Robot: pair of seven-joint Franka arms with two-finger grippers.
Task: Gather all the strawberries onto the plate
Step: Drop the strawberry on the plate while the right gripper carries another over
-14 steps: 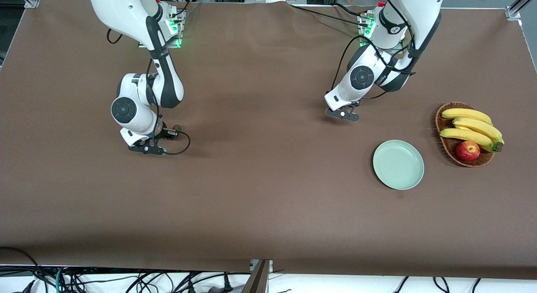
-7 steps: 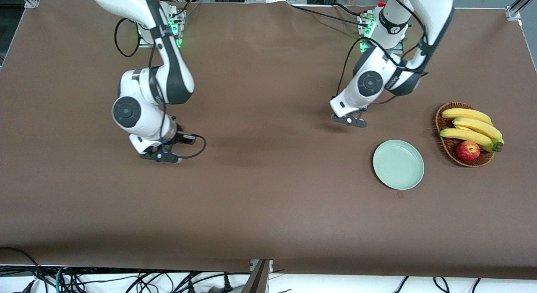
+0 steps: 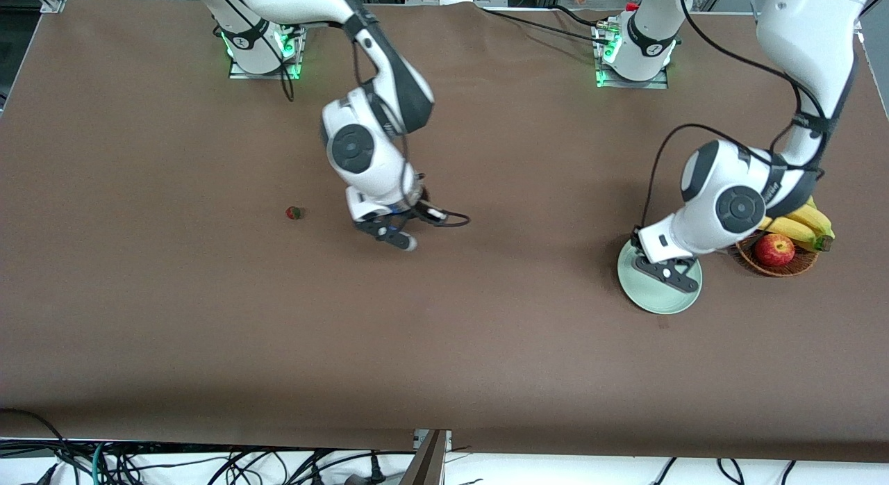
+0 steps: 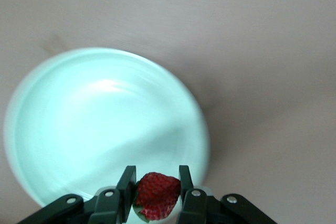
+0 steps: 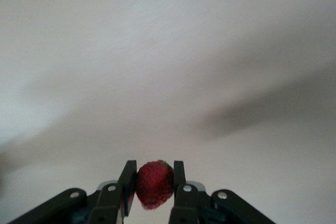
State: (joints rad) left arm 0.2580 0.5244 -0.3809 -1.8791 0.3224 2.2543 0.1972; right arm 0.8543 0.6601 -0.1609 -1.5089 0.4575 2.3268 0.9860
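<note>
— Strawberries: where do we have them?
— Left pincer clamps one over the plate; right pincer clamps another above bare worktop; a third lies toward the right arm's end.

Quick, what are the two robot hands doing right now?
Left gripper: shut on a strawberry, over the plate.
Right gripper: shut on another strawberry, over the bare table.
</note>
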